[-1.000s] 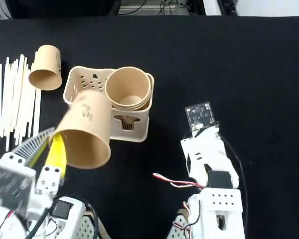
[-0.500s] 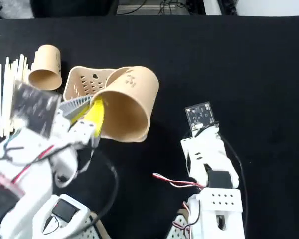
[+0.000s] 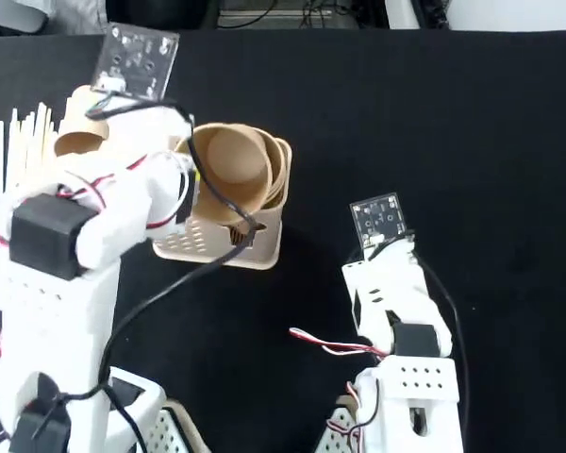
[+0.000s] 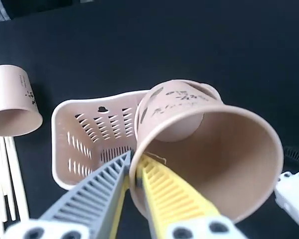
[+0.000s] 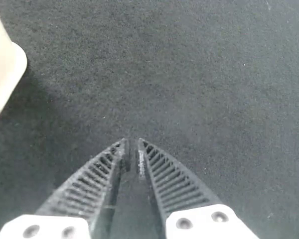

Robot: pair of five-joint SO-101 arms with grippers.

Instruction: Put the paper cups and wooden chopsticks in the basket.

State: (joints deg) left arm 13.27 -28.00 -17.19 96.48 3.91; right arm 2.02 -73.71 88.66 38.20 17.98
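My left gripper (image 4: 134,167) is shut on the rim of a paper cup (image 4: 204,144), grey finger outside and yellow finger inside. The cup (image 3: 231,170) hangs tilted over other cups nested in the right end of the cream slotted basket (image 3: 217,247). A second loose cup (image 3: 75,142) lies on its side left of the basket (image 4: 82,137), partly under the left arm. Wooden chopsticks (image 3: 19,151) lie in a loose bundle at the far left. My right gripper (image 5: 132,149) is slightly open and empty, low over the black cloth.
The right arm (image 3: 396,311) sits folded at front centre-right, its wrist board right of the basket. The basket's corner (image 5: 2,69) shows in the right wrist view. Black cloth covers the table (image 3: 453,123), with open room at the right and back.
The left arm swung the cup from the front left slightly down and back over the basket, ending above the nested cups. The right arm has kept still.
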